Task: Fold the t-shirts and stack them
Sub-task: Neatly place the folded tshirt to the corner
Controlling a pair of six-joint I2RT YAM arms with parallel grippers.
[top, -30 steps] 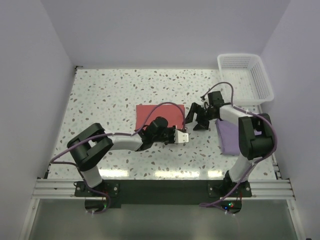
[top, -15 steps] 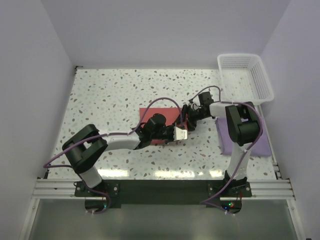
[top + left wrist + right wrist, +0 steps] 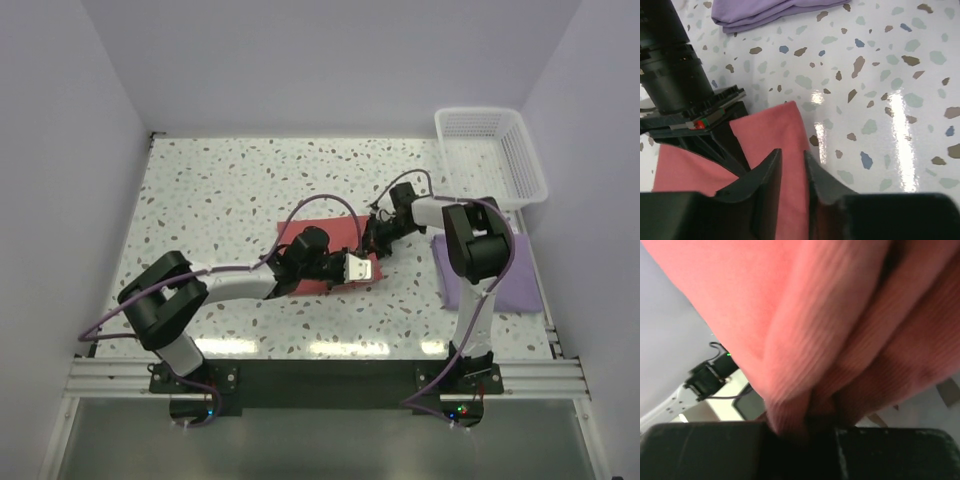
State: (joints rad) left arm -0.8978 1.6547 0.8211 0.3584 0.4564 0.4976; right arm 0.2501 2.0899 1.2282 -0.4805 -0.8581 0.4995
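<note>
Right gripper (image 3: 805,425): jaws closed on bunched fold of salmon t-shirt (image 3: 775,130). Left gripper (image 3: 792,157): jaws parted narrowly, set over same shirt's edge. T-shirts counted: two. Salmon laid at centre of table (image 3: 220,190); lavender t-shirt (image 3: 525,285) folded at right. One white basket (image 3: 527,170), far right corner.

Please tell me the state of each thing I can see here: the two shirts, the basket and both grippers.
Red shirt: on the table, one edge pinched and bunched up.
Purple shirt: folded, lying flat, untouched.
Basket: upright, nothing seen inside.
Left gripper: jaws slightly apart, over the red shirt.
Right gripper: shut on the red shirt.
</note>
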